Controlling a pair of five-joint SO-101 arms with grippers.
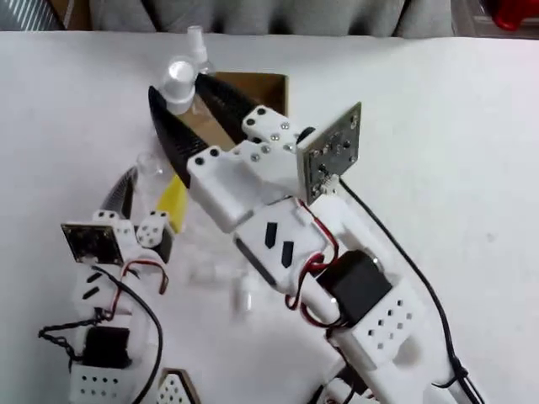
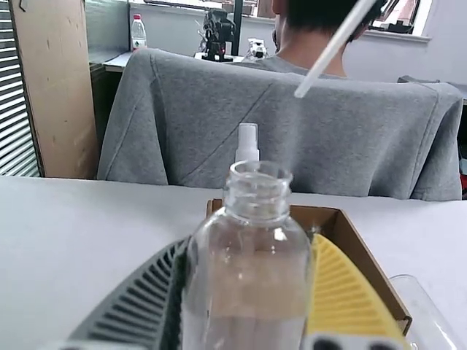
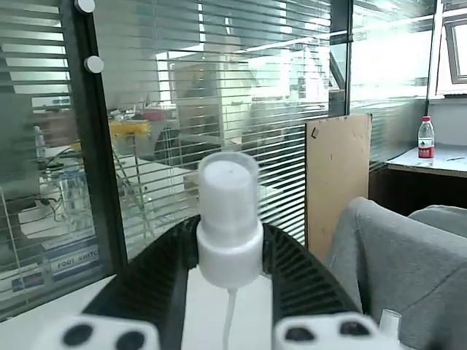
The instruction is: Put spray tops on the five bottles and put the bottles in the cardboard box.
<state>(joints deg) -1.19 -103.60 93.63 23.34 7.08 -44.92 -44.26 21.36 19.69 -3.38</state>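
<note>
The right gripper (image 3: 230, 251) pinches a spray top (image 3: 228, 211), its tube (image 2: 332, 47) slanting high beside the open bottle (image 2: 252, 248) clamped in the left gripper (image 2: 248, 310), the cardboard box (image 2: 363, 266) just beyond; lowered askew, the tube could snag the bottle's mouth.

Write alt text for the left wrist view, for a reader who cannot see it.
An uncapped clear bottle stands gripped in the left end effector. Behind it sits the cardboard box, and a white spray top shows beyond; a white tube slants in from above.
</note>
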